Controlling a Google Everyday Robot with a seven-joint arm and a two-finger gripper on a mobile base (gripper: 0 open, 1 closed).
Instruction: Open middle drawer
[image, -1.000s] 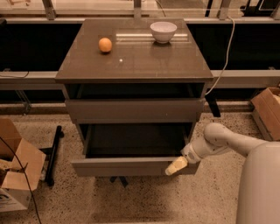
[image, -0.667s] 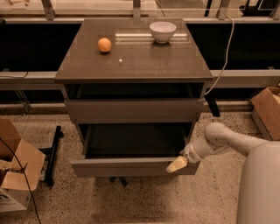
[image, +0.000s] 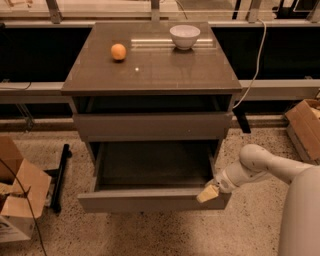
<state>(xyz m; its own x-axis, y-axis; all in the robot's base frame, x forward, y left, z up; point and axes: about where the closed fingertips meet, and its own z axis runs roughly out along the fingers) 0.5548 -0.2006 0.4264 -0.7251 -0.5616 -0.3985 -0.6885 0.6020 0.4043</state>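
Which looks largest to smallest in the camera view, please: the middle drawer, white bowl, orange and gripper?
1. middle drawer, pulled out
2. white bowl
3. orange and gripper, at the drawer front's right end: alike, and the gripper is nearer the camera, so unranked

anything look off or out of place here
Nothing spilled or damaged. The grey-brown handleless drawer stands pulled far out, with the gripper at its right front corner. The round orange fruit and white bowl sit on the glossy cabinet top.

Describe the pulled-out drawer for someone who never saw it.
Find the grey-brown cabinet holding an orange and bowl. Under its upper front, the middle drawer juts far out, dark inside, with the gripper at its front right corner.
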